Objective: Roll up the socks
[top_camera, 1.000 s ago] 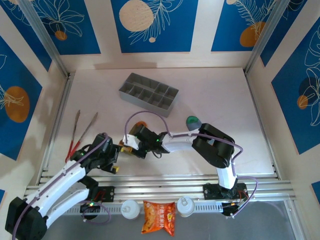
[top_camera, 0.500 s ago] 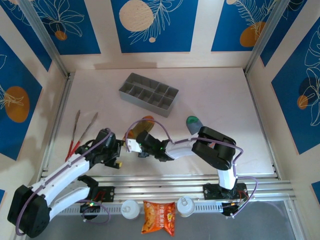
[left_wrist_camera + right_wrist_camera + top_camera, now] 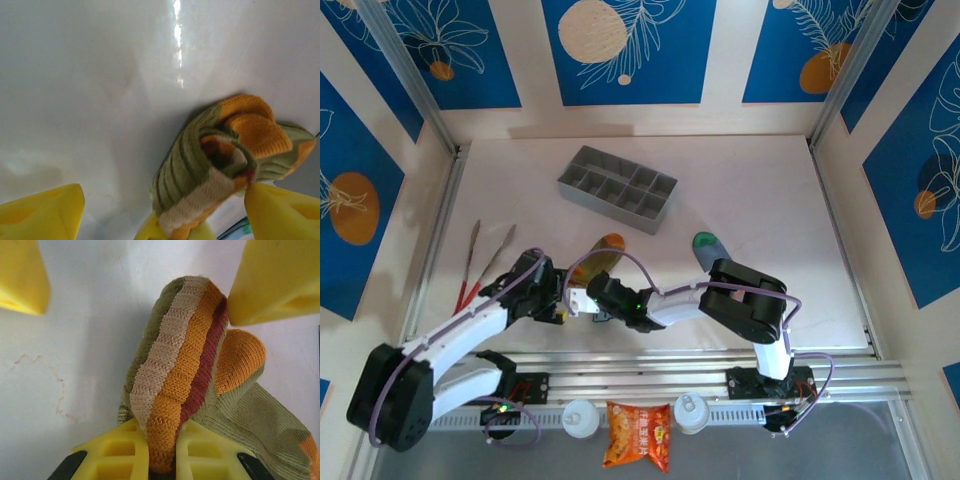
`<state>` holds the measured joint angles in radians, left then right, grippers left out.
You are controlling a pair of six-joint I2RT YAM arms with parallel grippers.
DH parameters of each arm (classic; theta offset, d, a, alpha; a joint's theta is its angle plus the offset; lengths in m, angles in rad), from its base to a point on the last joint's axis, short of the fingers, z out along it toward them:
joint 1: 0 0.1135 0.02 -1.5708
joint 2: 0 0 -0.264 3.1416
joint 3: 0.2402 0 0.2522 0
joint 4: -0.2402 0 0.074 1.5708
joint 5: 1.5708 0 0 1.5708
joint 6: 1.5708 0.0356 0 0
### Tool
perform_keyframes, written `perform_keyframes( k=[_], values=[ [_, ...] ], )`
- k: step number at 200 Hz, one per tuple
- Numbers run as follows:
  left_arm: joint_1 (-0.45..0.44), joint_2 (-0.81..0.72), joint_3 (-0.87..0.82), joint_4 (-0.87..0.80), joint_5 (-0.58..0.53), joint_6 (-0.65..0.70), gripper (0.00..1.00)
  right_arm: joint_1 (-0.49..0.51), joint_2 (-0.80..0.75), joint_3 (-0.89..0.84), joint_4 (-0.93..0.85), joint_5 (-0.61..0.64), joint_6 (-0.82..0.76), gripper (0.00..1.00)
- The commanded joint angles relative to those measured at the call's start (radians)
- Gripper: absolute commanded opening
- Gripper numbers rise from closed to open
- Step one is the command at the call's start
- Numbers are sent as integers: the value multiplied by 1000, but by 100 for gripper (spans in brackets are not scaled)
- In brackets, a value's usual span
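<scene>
Sock [image 3: 210, 160] half-rolled, long axis near-to-far, orange toe [image 3: 611, 243] pointing away

We are finding divided tray [image 3: 618, 189] sitting far-centre on surface [image 3: 760, 190]; tongs [image 3: 485, 262] lying left; rolled sock [image 3: 608, 245] lying just before tray; other sock [image 3: 706, 246] lying right of it; packet [image 3: 638, 435] lying nearest, past surface's near edge.

Both arms stretched low toward the near left, tips meeting — the left claw [image 3: 555, 305] spread wide open, the right claw [image 3: 161, 442] pinched shut on the olive-brown sock [image 3: 175, 365].
</scene>
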<state>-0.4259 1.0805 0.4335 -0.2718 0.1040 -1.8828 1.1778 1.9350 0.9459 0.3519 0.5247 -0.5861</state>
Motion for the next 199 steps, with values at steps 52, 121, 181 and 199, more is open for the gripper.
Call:
perform_keyframes(
  k=[52,121,181,199],
  values=[
    [32,201,31,212,106,79,70,4,49,-27,-106,-41,15,0],
    [27,340,91,-70,224,159,16,-40,9,-44,-133,-211,101,0],
    [17,435,161,-341,250,191,4,-120,27,-14,-273,-497,292,0],
    [1,447,194,-419,238,202,0,-141,25,-4,-286,-554,348,0]
  ],
)
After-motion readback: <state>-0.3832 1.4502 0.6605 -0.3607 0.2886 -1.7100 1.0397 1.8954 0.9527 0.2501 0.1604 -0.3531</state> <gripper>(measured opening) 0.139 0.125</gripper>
